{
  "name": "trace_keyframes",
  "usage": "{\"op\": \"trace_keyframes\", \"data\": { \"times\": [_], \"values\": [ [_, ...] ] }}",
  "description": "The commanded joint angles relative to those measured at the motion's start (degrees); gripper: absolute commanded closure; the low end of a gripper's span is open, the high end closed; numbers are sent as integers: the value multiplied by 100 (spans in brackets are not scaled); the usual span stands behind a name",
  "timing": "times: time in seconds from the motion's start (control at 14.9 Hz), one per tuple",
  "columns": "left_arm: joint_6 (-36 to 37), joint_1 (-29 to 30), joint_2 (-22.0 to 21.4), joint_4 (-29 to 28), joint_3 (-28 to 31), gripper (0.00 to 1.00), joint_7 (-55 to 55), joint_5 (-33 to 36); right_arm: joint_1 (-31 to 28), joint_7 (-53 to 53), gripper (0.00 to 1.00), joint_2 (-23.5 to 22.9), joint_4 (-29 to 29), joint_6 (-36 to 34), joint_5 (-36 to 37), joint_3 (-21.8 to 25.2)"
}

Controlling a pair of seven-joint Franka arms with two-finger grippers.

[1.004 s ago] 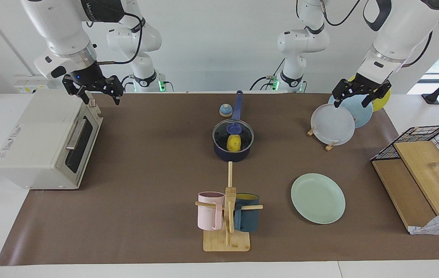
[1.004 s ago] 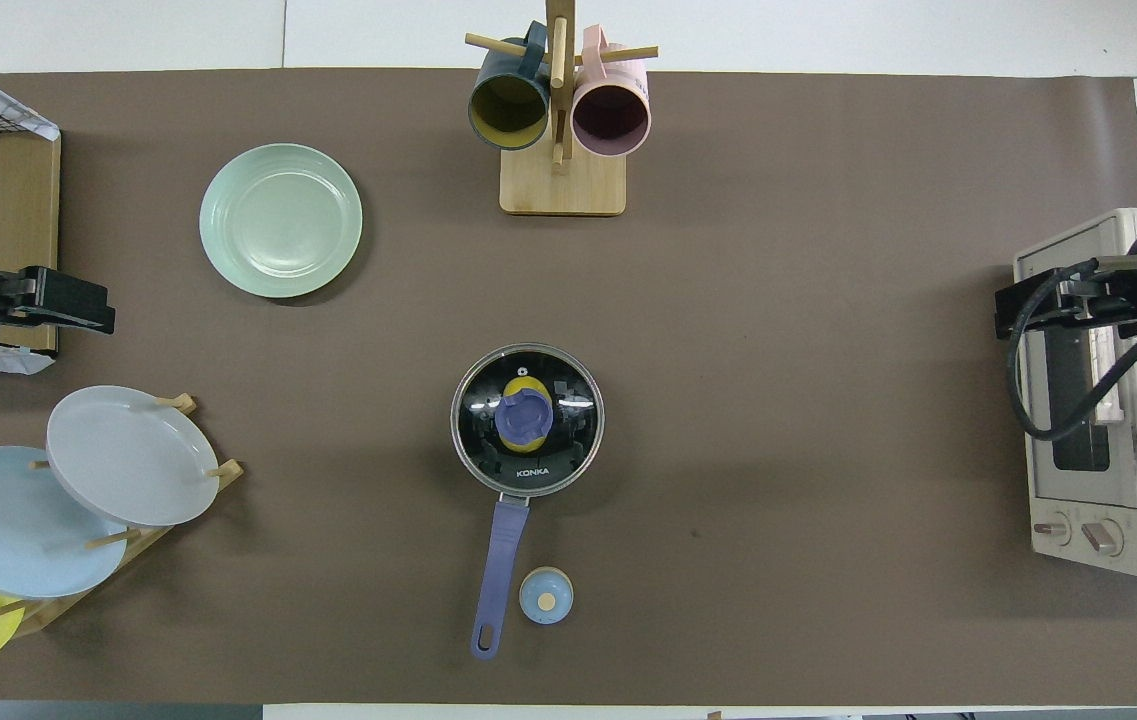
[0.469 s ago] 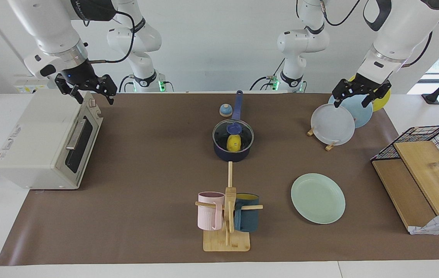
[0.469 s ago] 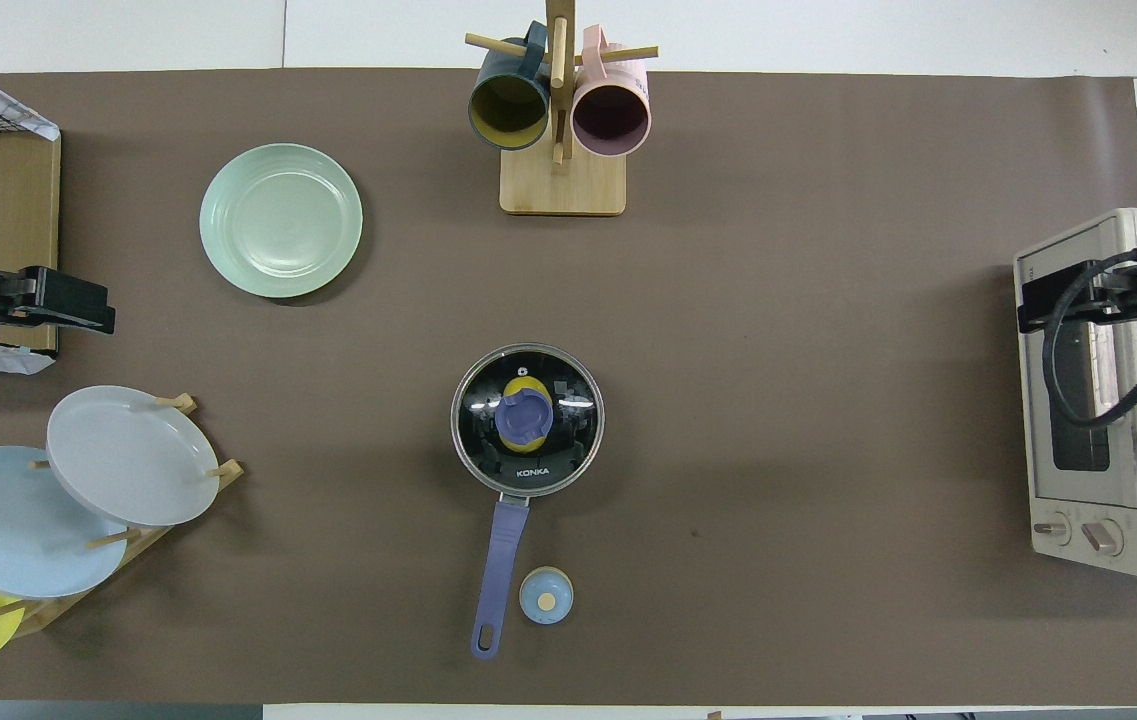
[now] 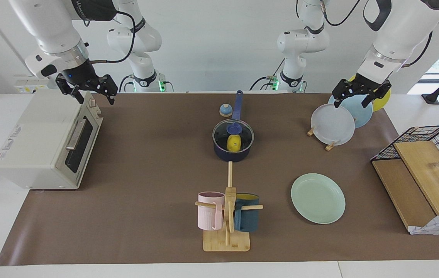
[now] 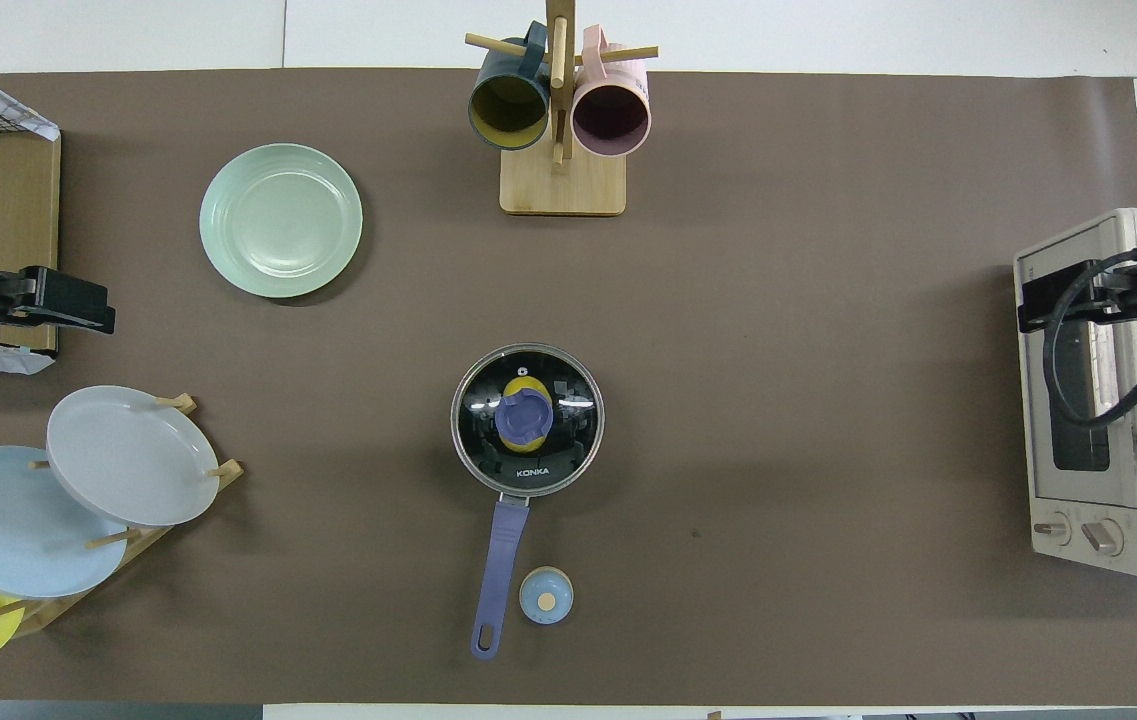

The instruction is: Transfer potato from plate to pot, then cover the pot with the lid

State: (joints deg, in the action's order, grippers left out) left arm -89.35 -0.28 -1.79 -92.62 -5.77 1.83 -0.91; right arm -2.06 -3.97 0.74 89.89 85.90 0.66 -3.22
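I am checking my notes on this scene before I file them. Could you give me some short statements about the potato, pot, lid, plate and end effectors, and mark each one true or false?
1. The potato is inside the pot. True.
2. The lid lies on the table beside the pot. False: it sits on the pot.
3. The green plate carries nothing. True.
4. The left end effector holds the lid. False: it holds nothing and hangs open over the plate rack.
5. The right end effector is over the toaster oven. True.
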Motion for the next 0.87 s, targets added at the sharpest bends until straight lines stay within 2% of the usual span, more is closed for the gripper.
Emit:
{"op": "trace_keyframes", "data": {
  "times": [0.0, 0.8],
  "values": [
    [-48, 80, -155, -169, -47, 0, 28, 38, -92, 98, 0, 14, 20, 41, -75, -38],
    [-48, 80, -155, -169, -47, 0, 37, 47, -31, 90, 0, 40, 20, 15, -75, -47]
  ]
}}
